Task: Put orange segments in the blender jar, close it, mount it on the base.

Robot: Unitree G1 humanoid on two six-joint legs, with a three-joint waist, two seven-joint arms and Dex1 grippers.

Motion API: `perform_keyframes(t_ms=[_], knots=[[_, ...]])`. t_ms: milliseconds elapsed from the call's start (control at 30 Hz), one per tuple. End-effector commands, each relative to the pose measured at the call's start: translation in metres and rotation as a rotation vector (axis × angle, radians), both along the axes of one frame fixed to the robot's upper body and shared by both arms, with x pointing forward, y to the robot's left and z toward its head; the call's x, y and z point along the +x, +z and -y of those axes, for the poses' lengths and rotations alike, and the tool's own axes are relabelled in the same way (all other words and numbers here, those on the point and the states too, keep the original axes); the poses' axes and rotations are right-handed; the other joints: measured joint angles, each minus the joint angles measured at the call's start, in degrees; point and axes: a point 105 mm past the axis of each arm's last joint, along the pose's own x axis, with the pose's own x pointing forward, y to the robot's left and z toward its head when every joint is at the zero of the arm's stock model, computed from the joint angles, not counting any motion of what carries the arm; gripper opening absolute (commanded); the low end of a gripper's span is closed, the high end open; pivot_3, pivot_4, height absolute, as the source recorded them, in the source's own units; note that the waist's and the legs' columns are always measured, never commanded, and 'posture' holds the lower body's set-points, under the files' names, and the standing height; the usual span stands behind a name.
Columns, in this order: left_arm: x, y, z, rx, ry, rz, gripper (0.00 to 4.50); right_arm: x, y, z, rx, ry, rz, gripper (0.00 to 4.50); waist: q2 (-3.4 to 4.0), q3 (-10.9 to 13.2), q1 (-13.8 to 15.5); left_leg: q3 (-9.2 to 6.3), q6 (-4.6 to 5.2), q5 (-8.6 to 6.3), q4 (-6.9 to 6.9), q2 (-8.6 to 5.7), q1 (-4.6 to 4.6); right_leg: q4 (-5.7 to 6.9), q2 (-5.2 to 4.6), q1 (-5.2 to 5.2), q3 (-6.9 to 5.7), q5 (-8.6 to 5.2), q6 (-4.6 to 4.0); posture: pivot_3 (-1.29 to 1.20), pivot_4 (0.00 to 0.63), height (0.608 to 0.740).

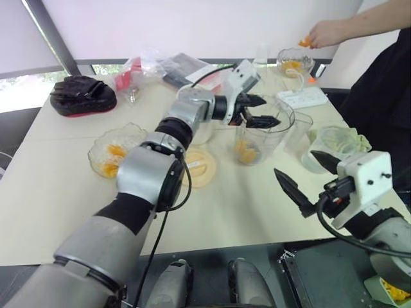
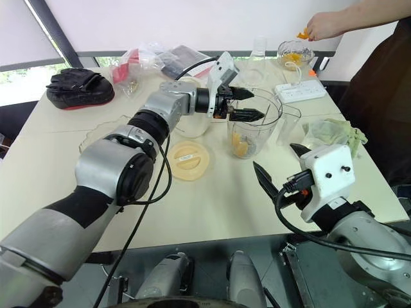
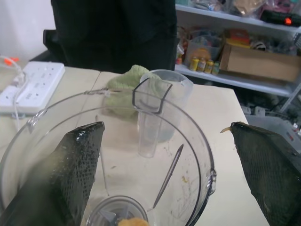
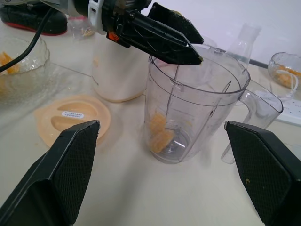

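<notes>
Left gripper (image 2: 245, 104) spread wide and empty over the blender jar (image 2: 254, 131) mouth. Orange segments (image 4: 160, 134) inside at jar bottom. Right gripper (image 2: 277, 168) wide open, empty, near the jar.

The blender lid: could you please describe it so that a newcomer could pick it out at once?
On the cream table, find the tall clear plastic blender jar under the left claw. Beside it lies the flat round cream-yellow lid, in front of the cream-white cylindrical base. It alone is flat, opaque and labelled.

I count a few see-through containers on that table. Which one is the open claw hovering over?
The blender jar, the tall clear pitcher with orange segments at its bottom. The left claw hangs open over its rim. The scalloped glass bowl sits apart, on the robot's left.
</notes>
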Motion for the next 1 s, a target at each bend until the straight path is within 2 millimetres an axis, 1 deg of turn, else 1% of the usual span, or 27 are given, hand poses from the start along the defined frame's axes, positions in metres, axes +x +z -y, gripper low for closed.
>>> perform_keyframes(t_ms=[33, 133, 233, 300, 333, 433, 500, 600, 667, 700, 767, 833, 900, 1000], knots=[[-0.002, 0.029, 0.008, -0.038, -0.005, 0.086, 4.46, -0.004, 0.008, -0.006, -0.002, 0.016, 0.058, 4.5, 0.0, 0.0, -0.07, 0.01, 0.01, 0.0, 0.0, 0.0, 0.01, 0.0, 0.0, 0.0, 0.02, 0.0, 0.01, 0.0, 0.15, 0.74], [0.0, 0.044, 0.002, -0.104, 0.006, 0.078, 4.46, -0.006, 0.007, -0.003, -0.003, -0.001, 0.06, 4.5, 0.0, 0.0, -0.08, 0.0, 0.02, -0.01, 0.0, 0.0, 0.01, 0.0, 0.0, 0.0, 0.01, 0.0, 0.01, 0.0, 0.15, 0.74], [-0.001, 0.058, -0.013, -0.164, -0.036, 0.063, 4.46, -0.007, 0.004, 0.001, -0.003, -0.026, 0.057, 4.5, 0.0, 0.0, -0.16, 0.01, 0.03, -0.02, 0.0, 0.0, 0.02, 0.0, 0.0, 0.0, 0.01, 0.0, 0.01, 0.0, 0.15, 0.74], [-0.003, 0.064, -0.027, -0.19, -0.073, 0.059, 4.46, -0.009, 0.0, 0.006, -0.004, -0.058, 0.047, 4.5, 0.01, 0.0, -0.2, 0.01, 0.03, -0.02, -0.01, 0.01, 0.03, 0.01, 0.02, 0.0, 0.01, 0.0, 0.01, 0.0, 0.15, 0.74], [-0.003, 0.065, -0.038, -0.191, -0.096, 0.061, 4.46, -0.01, -0.004, 0.009, -0.005, -0.079, 0.04, 4.5, 0.01, -0.01, -0.19, 0.01, 0.03, -0.02, -0.01, 0.01, 0.04, 0.03, 0.03, 0.0, 0.01, 0.0, 0.01, 0.0, 0.15, 0.74], [-0.005, 0.06, -0.062, -0.179, -0.136, 0.054, 4.46, -0.012, -0.01, 0.025, -0.014, -0.176, 0.04, 4.5, 0.02, -0.01, -0.15, 0.01, 0.03, -0.02, 0.0, 0.0, 0.05, 0.03, 0.03, 0.0, 0.01, 0.0, 0.01, 0.0, 0.15, 0.74], [-0.002, 0.05, -0.078, -0.164, -0.125, 0.061, 4.46, -0.01, -0.01, 0.042, -0.01, -0.28, 0.069, 4.5, 0.05, -0.03, -0.14, -0.01, 0.03, -0.02, 0.0, 0.0, 0.06, 0.05, 0.03, 0.03, 0.01, 0.0, 0.01, 0.0, 0.15, 0.74], [-0.001, 0.031, -0.093, -0.13, -0.097, 0.08, 4.46, -0.006, -0.007, 0.07, 0.019, -0.417, 0.128, 4.5, 0.07, -0.04, -0.08, 0.0, 0.04, -0.02, 0.0, 0.01, 0.13, 0.05, 0.03, 0.08, 0.05, 0.0, 0.01, 0.0, 0.15, 0.74], [-0.006, 0.006, -0.114, -0.11, -0.059, 0.064, 4.46, -0.001, -0.008, 0.087, 0.028, -0.509, 0.168, 4.5, 0.08, -0.08, -0.13, -0.01, 0.03, -0.02, 0.05, 0.01, 0.13, 0.08, 0.02, 0.1, 0.08, 0.01, 0.01, 0.0, 0.15, 0.74], [-0.013, -0.006, -0.122, -0.099, -0.041, 0.063, 4.46, 0.002, -0.01, 0.094, 0.034, -0.538, 0.177, 4.5, 0.11, -0.09, -0.29, 0.0, 0.03, -0.02, 0.01, 0.02, 0.17, 0.02, 0.03, 0.12, 0.08, 0.01, 0.0, 0.0, 0.15, 0.74], [-0.029, -0.025, -0.13, -0.066, -0.026, 0.066, 4.46, 0.006, -0.013, 0.105, 0.039, -0.58, 0.187, 4.5, 0.17, -0.12, -0.53, 0.06, 0.0, -0.01, -0.05, 0.05, 0.23, 0.11, 0.0, 0.05, 0.2, 0.01, 0.0, 0.0, 0.15, 0.74], [-0.047, -0.039, -0.131, -0.044, -0.022, 0.052, 4.46, 0.009, -0.016, 0.116, 0.04, -0.605, 0.194, 4.5, 0.18, -0.1, -0.47, 0.01, -0.1, 0.04, -0.09, 0.08, 0.15, 0.15, 0.04, -0.07, 0.21, 0.01, 0.0, 0.0, 0.15, 0.74], [-0.064, -0.057, -0.137, -0.048, 0.01, 0.006, 4.46, 0.021, -0.024, 0.13, 0.053, -0.642, 0.176, 4.5, 0.19, -0.1, -0.17, 0.02, -0.18, 0.07, -0.08, 0.08, 0.13, 0.16, 0.02, -0.08, 0.22, 0.02, -0.01, 0.0, 0.15, 0.74], [-0.078, -0.068, -0.135, -0.037, 0.034, 0.002, 4.46, 0.032, -0.033, 0.146, 0.069, -0.668, 0.155, 4.5, 0.24, -0.13, 0.23, 0.03, -0.03, -0.01, -0.03, 0.03, 0.19, 0.03, -0.06, 0.11, 0.23, 0.02, -0.02, 0.0, 0.15, 0.74]])
